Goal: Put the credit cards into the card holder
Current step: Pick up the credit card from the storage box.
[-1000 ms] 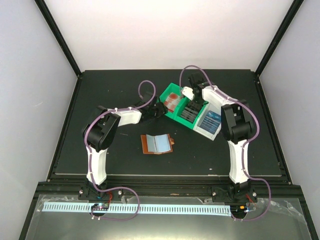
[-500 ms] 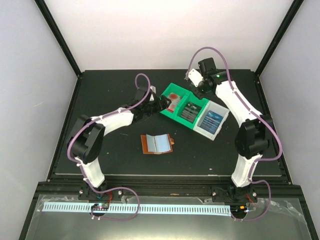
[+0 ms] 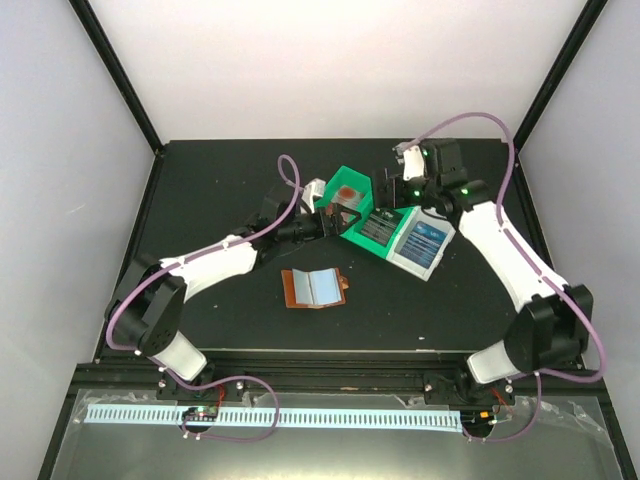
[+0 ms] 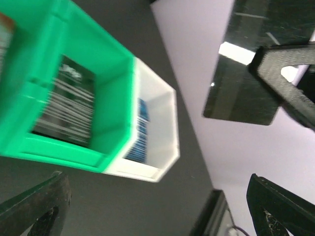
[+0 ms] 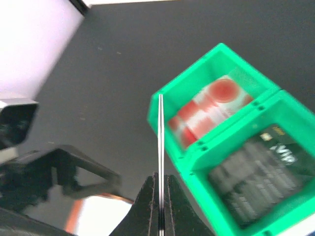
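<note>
The right gripper (image 5: 161, 179) is clamped on a thin card (image 4: 243, 88), held in the air over the back edge of the green bin (image 4: 69, 153). In the right wrist view the card shows only as an upright edge between the shut fingers. From the left wrist view its face looks dark and glossy, though glare makes its colour hard to tell.

The left gripper (image 3: 336, 216) hangs at the left side of the green bin with its two fingers spread wide and nothing between them.

The green bin has two compartments. The far one holds a red card (image 5: 211, 105) and the nearer one holds a dark card with light print (image 4: 69, 110). A white bin (image 4: 165, 128) touches the green bin's right end and holds a blue card (image 3: 424, 238).

The card holder (image 3: 315, 288) lies spread open and flat on the black table (image 3: 220, 180), nearer the arm bases than the green bin and apart from it. Neither gripper is touching it.
</note>
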### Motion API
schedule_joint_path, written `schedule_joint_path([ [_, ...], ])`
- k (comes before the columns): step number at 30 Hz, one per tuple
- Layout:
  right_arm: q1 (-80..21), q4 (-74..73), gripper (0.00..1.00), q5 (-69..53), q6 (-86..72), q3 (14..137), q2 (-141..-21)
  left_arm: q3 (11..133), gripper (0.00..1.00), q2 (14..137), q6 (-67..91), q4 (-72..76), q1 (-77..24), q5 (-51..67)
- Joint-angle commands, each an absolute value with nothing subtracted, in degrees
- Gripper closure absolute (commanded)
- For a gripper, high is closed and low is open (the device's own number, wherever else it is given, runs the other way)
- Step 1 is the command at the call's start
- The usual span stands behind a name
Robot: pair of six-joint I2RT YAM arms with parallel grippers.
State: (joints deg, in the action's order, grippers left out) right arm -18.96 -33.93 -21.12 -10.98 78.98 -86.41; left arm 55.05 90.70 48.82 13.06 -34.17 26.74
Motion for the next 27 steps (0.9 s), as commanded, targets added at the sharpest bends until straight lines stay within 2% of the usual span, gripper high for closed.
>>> schedule_joint_path([
  [1, -18.5, -21.7, 0.99, -33.1, -29.0, 70.8, -79.7, 54.6, 0.01, 88.5, 52.6, 22.2, -36.6, 34.8],
  [7, -18.4, -9.4, 0.99, -46.0, -43.6, 59.1, -73.5, 52.2, 0.05, 88.3, 63.7, 30.0, -40.1, 36.0],
  [10, -18.5, -6.0, 0.99, -52.5, -46.8, 55.3, -72.0, 50.1, 0.17, 87.6, 67.4, 33.6, -41.1, 36.0],
  [19, -16.9, 7.7, 0.98, -58.3, -57.6, 45.8, -65.9, 46.4, 0.61, 86.0, 69.3, 39.1, -43.5, 36.1],
  [22, -16.7, 9.8, 0.98, -60.3, -59.6, 45.5, -65.8, 46.1, 0.69, 85.3, 69.2, 38.8, -43.4, 36.4],
  [27, -16.6, 11.0, 0.95, -62.0, -60.1, 46.3, -65.3, 45.6, 0.75, 83.7, 69.3, 38.9, -42.6, 37.2],
])
